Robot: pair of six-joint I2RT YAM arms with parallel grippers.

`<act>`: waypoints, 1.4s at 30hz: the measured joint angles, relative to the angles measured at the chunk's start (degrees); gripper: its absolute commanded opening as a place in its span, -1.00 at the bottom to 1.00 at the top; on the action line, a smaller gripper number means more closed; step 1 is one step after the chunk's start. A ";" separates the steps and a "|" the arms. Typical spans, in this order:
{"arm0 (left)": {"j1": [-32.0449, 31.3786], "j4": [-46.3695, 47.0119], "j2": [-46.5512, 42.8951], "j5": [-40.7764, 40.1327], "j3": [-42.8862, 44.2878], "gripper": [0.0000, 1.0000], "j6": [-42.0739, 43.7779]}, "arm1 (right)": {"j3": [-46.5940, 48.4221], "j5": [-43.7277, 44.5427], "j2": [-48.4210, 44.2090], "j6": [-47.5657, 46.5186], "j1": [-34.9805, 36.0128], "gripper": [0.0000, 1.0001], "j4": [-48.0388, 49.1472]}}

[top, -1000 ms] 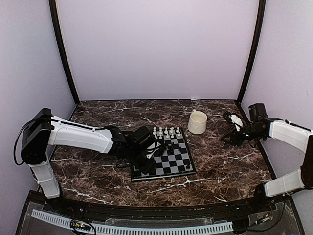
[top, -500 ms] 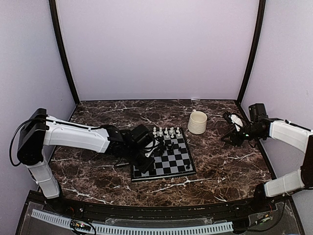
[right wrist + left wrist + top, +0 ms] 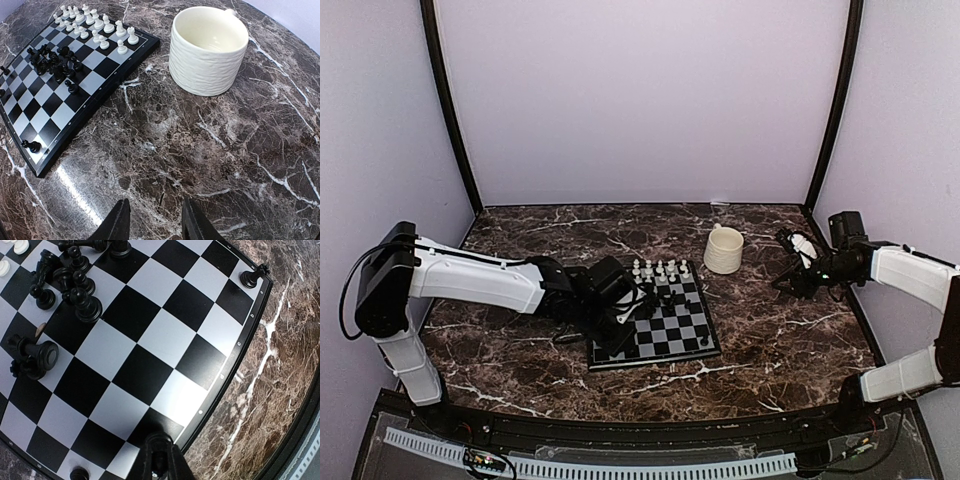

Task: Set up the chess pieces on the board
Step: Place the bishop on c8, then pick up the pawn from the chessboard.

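Note:
The board [image 3: 672, 336] lies mid-table. White chess pieces [image 3: 660, 268] stand in rows along its far edge, also seen in the right wrist view [image 3: 100, 25]. A cluster of black chess pieces [image 3: 75, 290], some tipped over, crowds the squares in front of them. Single black pieces stand at the near right corner [image 3: 250, 277] and on the near edge [image 3: 80, 473]. My left gripper [image 3: 160, 460] hovers over the board's left side [image 3: 638, 305], jaws closed on a small black piece. My right gripper [image 3: 152, 220] is open and empty above bare marble at the far right [image 3: 790, 265].
A cream mug [image 3: 723, 250] stands upright and empty just right of the board's far corner, between the board and my right gripper. Dark marble tabletop [image 3: 780, 340] surrounds the board. Lilac walls close in the back and sides.
My left gripper's jaws have closed in, and its wrist has shifted slightly over the board's left side. The right arm has not moved.

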 measured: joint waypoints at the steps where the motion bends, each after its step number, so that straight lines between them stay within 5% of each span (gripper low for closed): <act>1: 0.00 0.00 0.00 0.02 0.00 -0.70 -0.02 | 0.00 0.00 0.00 0.00 0.00 -0.27 0.00; 13: -0.15 0.00 0.33 -0.02 0.00 -0.59 -0.11 | 0.00 0.02 0.00 0.00 0.00 -0.26 0.00; 24: -0.24 -0.96 0.55 -0.26 1.27 -0.07 0.11 | 0.00 0.11 0.00 0.00 0.00 -0.26 -0.07; 32: -0.15 -5.60 -4.42 -4.09 10.60 0.10 4.07 | 5.84 3.08 3.15 -2.62 5.51 -0.26 -5.38; 36: 3.08 -6.40 -8.94 -6.14 13.94 0.12 7.04 | 12.09 5.66 7.56 -4.59 12.61 -0.31 -9.20; 42: 19.08 -2.93 -10.32 -6.47 14.34 0.11 10.73 | 22.40 8.41 17.11 -5.40 20.26 -0.45 -12.55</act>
